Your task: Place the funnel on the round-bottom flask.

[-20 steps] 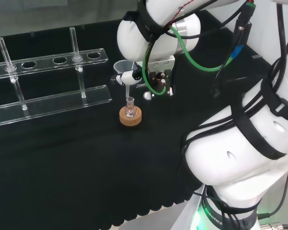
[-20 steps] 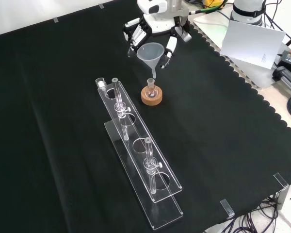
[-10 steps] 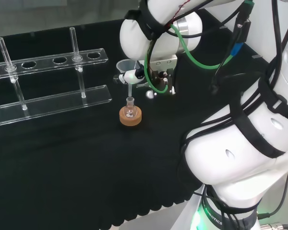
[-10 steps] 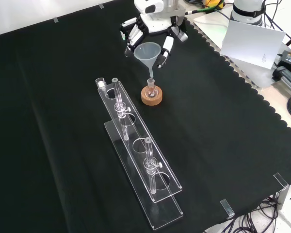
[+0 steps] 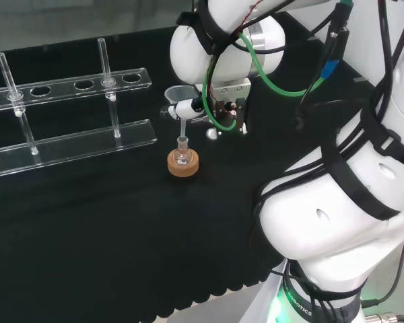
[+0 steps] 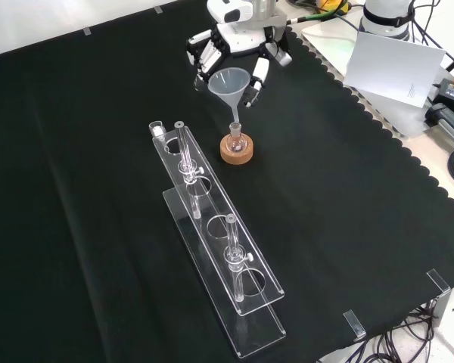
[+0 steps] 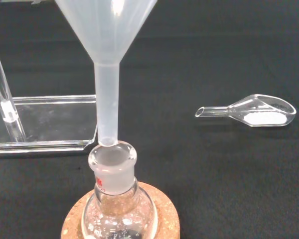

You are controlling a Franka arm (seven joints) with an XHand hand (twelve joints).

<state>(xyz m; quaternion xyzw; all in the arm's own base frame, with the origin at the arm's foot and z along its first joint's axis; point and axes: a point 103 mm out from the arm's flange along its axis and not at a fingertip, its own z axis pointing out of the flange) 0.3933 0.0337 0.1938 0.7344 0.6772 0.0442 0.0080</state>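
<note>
Fingers of the hand pinch the funnel upright, its stem tip at the mouth of the round-bottom flask, which sits on a cork ring.

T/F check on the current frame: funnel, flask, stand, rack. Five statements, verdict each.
1. The hand holds the funnel. True.
2. The funnel's stem tip is at the round-bottom flask mouth. True.
3. The flask sits on a red ribbed ring. False: it sits on a cork ring.
4. The funnel lies flat on the cloth. False: it is upright, above the flask.
5. The clear rack carries glass tubes. True.
</note>
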